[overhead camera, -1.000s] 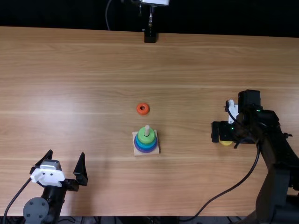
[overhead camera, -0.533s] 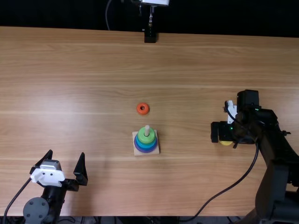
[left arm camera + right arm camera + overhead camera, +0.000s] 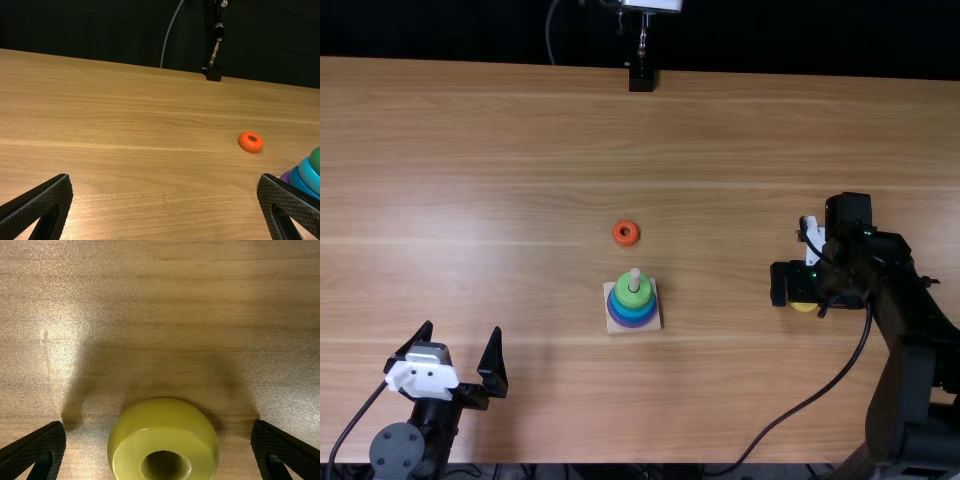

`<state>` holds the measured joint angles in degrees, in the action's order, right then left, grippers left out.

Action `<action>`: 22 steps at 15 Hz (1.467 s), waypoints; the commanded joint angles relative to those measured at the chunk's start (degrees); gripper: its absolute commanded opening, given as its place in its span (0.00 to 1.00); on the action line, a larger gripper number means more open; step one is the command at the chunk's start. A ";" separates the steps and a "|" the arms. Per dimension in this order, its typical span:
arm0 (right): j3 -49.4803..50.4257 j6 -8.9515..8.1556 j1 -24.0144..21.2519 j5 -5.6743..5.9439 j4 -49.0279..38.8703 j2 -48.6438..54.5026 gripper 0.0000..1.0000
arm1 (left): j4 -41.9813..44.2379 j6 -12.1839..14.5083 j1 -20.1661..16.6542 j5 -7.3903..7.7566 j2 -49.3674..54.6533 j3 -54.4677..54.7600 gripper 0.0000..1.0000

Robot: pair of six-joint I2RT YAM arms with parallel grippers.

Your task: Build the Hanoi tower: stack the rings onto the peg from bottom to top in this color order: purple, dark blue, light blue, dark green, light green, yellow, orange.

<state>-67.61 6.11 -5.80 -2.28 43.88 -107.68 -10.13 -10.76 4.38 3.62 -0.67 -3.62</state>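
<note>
Right wrist view: the yellow ring (image 3: 164,422) lies flat on the tabletop (image 3: 160,340), hole upward, between the two fingers (image 3: 37,450), with a gap on each side, so neither one touches it. The fingers stand wide open and grip nothing. Top view: the right gripper (image 3: 804,291) is low at the right side of the tabletop, a yellow edge of the ring showing beneath it, well apart from the stack.

The stack stands on a square wooden base (image 3: 653,322) near the middle, the pale tip of the peg (image 3: 635,275) poking out of a light green ring (image 3: 632,297). Below it are wider blue rings (image 3: 631,313) and, lowest, a purple ring (image 3: 626,322). The orange ring (image 3: 626,233) lies flat on the tabletop, near the base but apart from it, on the side toward the far edge.

The left gripper (image 3: 462,328) is at the near left, its fingers spread wide with nothing between them. Both the orange ring and the stack are well apart from it.
</note>
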 commanded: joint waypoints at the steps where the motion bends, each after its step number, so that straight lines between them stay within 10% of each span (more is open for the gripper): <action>1: -1.73 -0.20 -0.70 0.17 0.16 -1.13 0.77 | -0.73 0.22 -0.95 0.29 0.67 3.09 1.00; 5: -1.82 0.01 -0.79 -0.04 0.06 -1.13 0.00 | -0.73 0.22 -0.95 0.29 0.67 3.09 1.00; 14: -11.66 1.48 0.09 0.07 4.17 -0.34 0.00 | -0.73 0.22 -0.95 0.29 0.67 3.09 1.00; 17: -17.20 5.81 6.77 -0.04 13.03 0.10 0.00 | -0.73 0.22 -0.87 0.29 0.67 3.09 1.00; 22: -23.26 6.02 15.47 -0.14 18.83 1.86 0.00 | -0.73 0.22 -0.95 0.29 0.67 3.09 1.00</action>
<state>-88.86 11.44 8.73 -2.09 62.74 -107.61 -10.11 -10.74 4.38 3.64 -0.67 -3.62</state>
